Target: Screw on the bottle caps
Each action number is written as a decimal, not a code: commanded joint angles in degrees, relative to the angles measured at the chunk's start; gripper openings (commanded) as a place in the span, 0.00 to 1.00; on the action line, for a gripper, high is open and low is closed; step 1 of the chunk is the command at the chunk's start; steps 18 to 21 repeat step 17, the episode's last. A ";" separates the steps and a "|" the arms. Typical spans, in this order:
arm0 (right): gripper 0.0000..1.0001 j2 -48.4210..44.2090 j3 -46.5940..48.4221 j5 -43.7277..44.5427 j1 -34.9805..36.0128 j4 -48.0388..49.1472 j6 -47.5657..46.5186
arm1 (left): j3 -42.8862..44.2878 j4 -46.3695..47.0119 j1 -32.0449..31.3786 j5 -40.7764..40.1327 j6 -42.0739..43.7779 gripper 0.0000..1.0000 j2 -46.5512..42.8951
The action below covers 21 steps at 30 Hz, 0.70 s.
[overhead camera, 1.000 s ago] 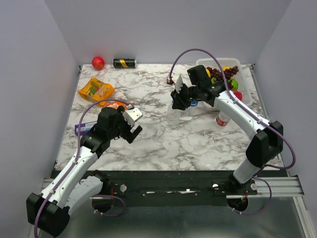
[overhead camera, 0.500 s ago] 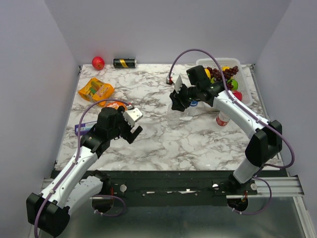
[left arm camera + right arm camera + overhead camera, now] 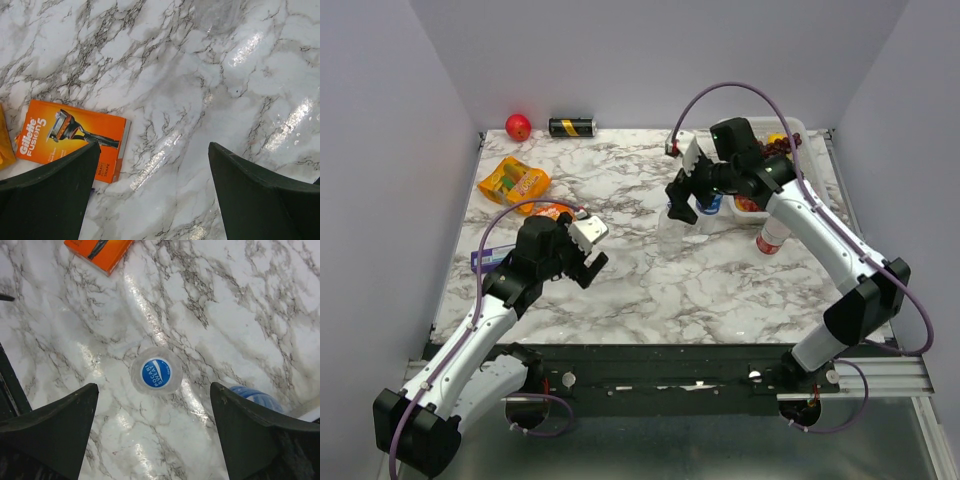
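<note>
Blue round plastic screw cap [image 3: 156, 373], white-lettered, seated on the plain clear plastic bottle [image 3: 136, 377], well right of the flat orange cardboard razor pack [image 3: 552, 212]; tightness cannot be told. Right gripper [image 3: 153, 387] hangs centred above it, jaws spread, likely placed to pinch and twist. Left gripper [image 3: 154, 145], spread and empty, hovers near the pack.

— Operator, how is your light?
— Bright, even, from overhead. You get white glare streaks on the marble table [image 3: 165, 100] in both wrist views, only soft shadows, everything in focus.
</note>
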 commanded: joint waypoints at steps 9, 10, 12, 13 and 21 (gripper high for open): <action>1.00 -14.80 -6.76 21.32 -0.11 -1.78 14.36 | 1.95 8.43 0.57 -2.58 -9.74 0.99 2.33; 1.00 -15.42 -7.03 22.30 -0.11 -1.95 14.28 | 2.48 8.52 0.57 -2.94 -10.54 0.99 2.59; 1.00 -16.66 -7.47 24.24 -0.19 -2.22 14.10 | 3.79 9.14 0.48 -3.29 -11.07 0.99 3.12; 1.00 -16.92 -7.65 26.08 -0.11 -2.57 14.27 | 4.15 9.40 0.56 -3.38 -11.77 0.99 3.04; 1.00 -18.06 -9.40 29.08 -0.11 -2.31 13.57 | 8.01 7.83 0.48 -2.68 -13.35 0.99 5.31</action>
